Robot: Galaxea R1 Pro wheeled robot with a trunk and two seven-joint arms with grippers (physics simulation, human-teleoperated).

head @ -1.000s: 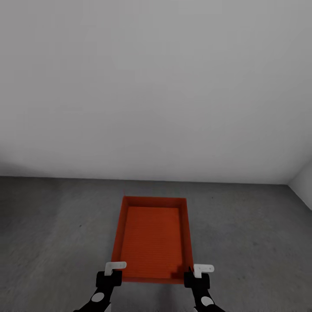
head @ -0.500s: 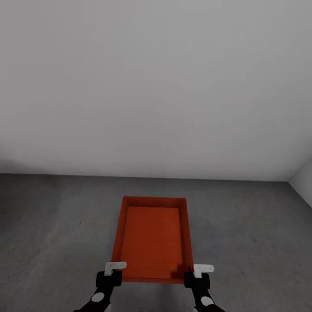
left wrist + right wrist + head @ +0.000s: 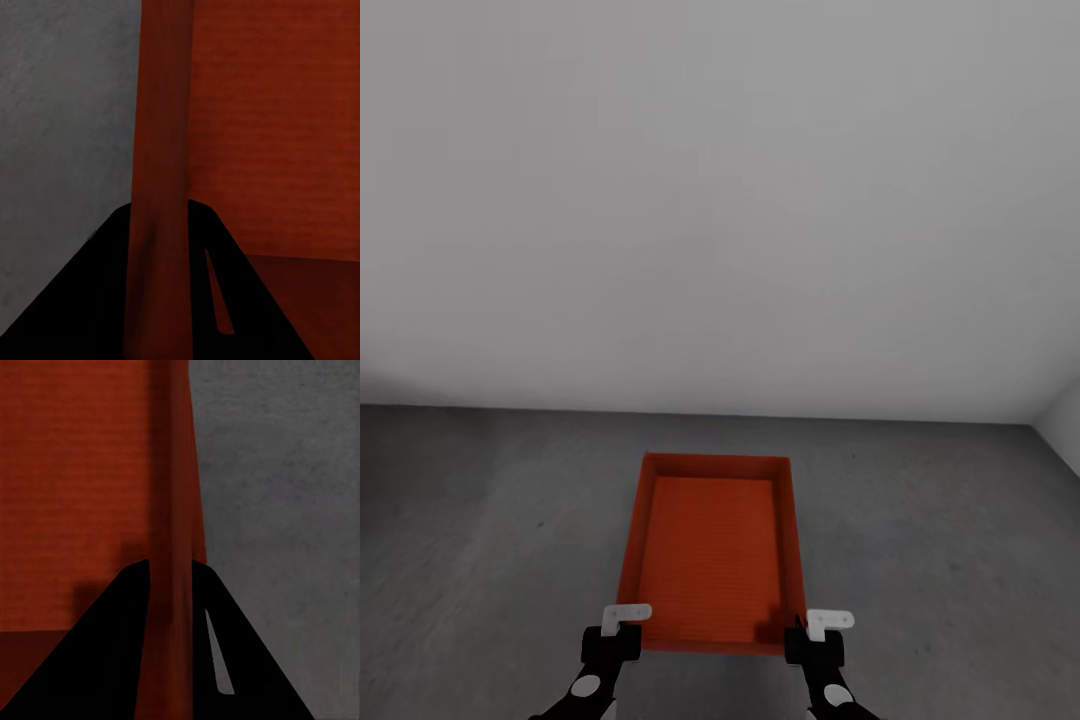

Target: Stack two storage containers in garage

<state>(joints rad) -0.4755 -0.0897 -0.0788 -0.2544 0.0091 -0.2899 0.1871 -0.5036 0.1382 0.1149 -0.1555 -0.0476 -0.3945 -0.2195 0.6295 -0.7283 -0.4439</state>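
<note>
On our left, the left end effector [image 3: 622, 628] sits at the near left corner of the storage container [image 3: 710, 555], its black body below and a white finger piece lying across the rim. From the left wrist view we see the container's left wall [image 3: 159, 187] running up between the two dark fingers [image 3: 97, 300], one outside it and one inside, so this end effector is clamped on that wall. Beside the wall in the same view lies grey concrete on the outer side and the orange-red ribbed bottom on the inner side.

In the middle, the storage container is an open orange-red rectangular bin with no lid, its long sides running away from us and its short near edge between our two arms. We cannot tell from the head view whether it rests on the floor [image 3: 480, 520] or hangs just above it. The dark grey floor stretches around it on every side, and a pale grey wall [image 3: 720, 200] rises beyond its far edge, well apart from it.

On our right, the right end effector [image 3: 818, 630] mirrors the left at the near right corner. The right wrist view shows the right wall [image 3: 180, 510] passing between its dark fingers [image 3: 247, 660], gripped likewise, with concrete on the outer side.
</note>
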